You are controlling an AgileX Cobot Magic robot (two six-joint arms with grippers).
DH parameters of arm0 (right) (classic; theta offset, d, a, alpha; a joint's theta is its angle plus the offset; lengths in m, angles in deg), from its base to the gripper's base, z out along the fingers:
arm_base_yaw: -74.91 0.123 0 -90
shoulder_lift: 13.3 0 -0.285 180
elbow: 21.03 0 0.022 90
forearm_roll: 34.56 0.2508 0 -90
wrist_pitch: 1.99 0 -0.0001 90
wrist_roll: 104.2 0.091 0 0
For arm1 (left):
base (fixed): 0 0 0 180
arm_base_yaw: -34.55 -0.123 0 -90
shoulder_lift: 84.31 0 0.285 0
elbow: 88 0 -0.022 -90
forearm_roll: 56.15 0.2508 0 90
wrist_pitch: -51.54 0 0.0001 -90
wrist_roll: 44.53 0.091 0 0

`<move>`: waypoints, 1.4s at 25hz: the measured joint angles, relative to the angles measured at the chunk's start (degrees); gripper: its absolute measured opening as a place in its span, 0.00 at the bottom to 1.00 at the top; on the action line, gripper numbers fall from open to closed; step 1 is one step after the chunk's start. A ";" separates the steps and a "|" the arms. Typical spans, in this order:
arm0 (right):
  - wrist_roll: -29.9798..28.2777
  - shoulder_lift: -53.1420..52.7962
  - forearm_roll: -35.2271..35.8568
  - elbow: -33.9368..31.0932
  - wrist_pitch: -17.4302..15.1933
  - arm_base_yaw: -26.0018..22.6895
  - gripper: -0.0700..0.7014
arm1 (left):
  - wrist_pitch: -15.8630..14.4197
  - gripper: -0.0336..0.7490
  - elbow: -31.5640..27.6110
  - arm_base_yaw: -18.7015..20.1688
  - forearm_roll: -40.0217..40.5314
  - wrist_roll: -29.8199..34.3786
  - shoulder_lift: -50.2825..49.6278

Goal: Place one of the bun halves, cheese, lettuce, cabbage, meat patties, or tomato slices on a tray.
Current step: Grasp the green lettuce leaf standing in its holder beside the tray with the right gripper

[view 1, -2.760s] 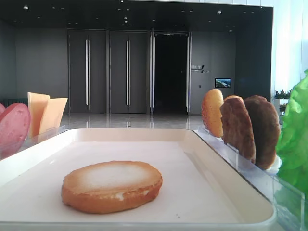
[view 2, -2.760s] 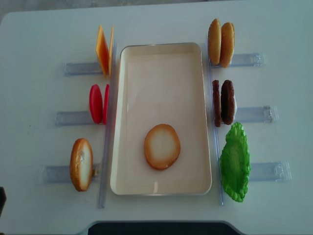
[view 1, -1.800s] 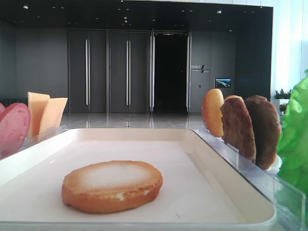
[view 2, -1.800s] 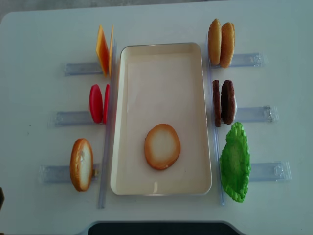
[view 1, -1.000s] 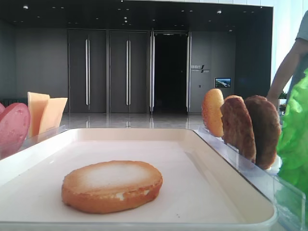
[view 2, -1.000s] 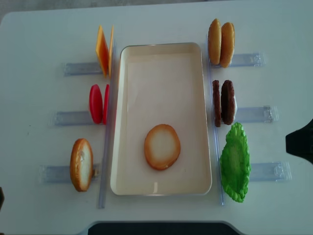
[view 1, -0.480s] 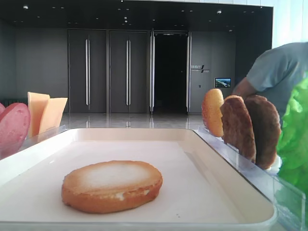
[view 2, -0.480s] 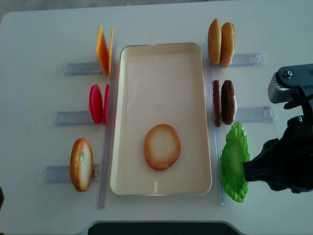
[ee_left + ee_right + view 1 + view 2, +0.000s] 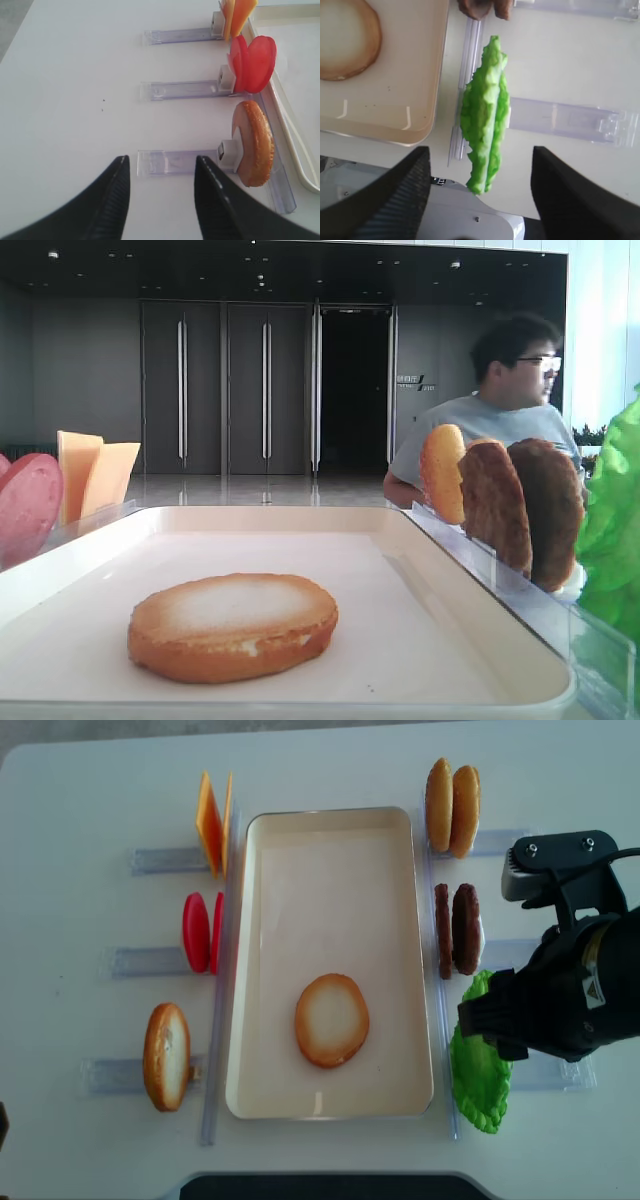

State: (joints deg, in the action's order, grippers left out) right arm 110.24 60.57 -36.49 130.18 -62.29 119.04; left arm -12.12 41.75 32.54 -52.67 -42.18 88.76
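Observation:
The cream tray (image 9: 330, 820) holds one bun half (image 9: 331, 1019) lying flat. The lettuce (image 9: 478, 1085) stands on edge in the rack right of the tray. My right arm (image 9: 565, 990) hangs over it. In the right wrist view the right gripper (image 9: 480, 155) is open, one finger on each side of the lettuce (image 9: 485, 120), touching nothing. My left gripper (image 9: 160, 167) is open over bare table, left of a racked bun half (image 9: 255, 145). Cheese (image 9: 212, 820), tomato slices (image 9: 200, 932), meat patties (image 9: 458, 928) and two more bun halves (image 9: 451, 792) stand in racks.
Clear plastic racks (image 9: 150, 860) lie on both sides of the tray on the white table (image 9: 80, 800). A long clear strip (image 9: 215, 1050) runs along the tray's left rim. A person (image 9: 510, 390) is behind the table in the low view.
My right arm has come in from the right and now covers the upper part of the lettuce. A person has moved into the low view. Food and tray have not moved.

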 joint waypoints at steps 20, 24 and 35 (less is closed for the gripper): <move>-13.31 6.03 7.65 0.10 3.72 -5.28 0.57 | 0.00 0.46 0.00 0.00 0.00 0.00 0.00; -13.31 6.03 7.42 0.10 3.96 -5.28 0.44 | 0.00 0.46 0.00 0.00 0.00 0.00 0.00; -13.31 6.05 6.06 0.10 4.41 -5.28 0.11 | 0.00 0.46 0.00 0.00 0.00 0.00 0.00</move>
State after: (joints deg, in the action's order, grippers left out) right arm 96.93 66.62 -30.43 130.28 -57.88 113.76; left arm -12.12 41.75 32.54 -52.67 -42.18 88.76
